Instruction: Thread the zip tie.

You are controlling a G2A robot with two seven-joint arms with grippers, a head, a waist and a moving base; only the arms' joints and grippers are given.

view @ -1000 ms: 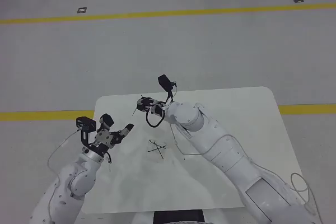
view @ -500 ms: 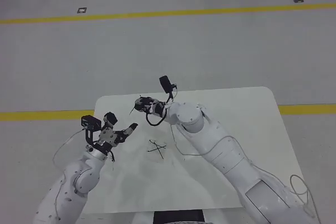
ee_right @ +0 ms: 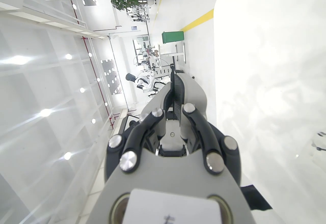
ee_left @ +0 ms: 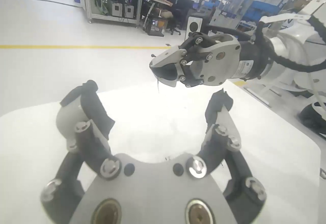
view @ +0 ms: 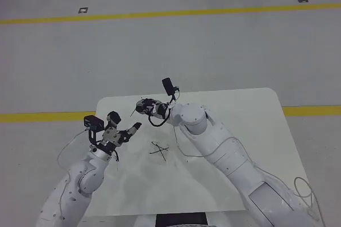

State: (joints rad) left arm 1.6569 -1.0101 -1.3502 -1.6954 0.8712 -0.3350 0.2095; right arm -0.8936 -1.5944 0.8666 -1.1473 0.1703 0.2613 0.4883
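Looking down, I see my right gripper (view: 141,105) pinched tight on a thin black plastic zip tie (ee_left: 158,83). Its tail dangles below the fingertips, above the rounded white table (view: 244,113). My left gripper (view: 125,123) hangs just beside it, lower and facing it, jaws spread wide. More crossed black zip ties (view: 158,150) lie flat on the tabletop, near both grippers.

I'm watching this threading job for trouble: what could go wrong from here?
The zip tie is thin, and little of it pokes out of the shut right gripper, so the open left gripper may close beside it. The two grippers are near each other and could bump.
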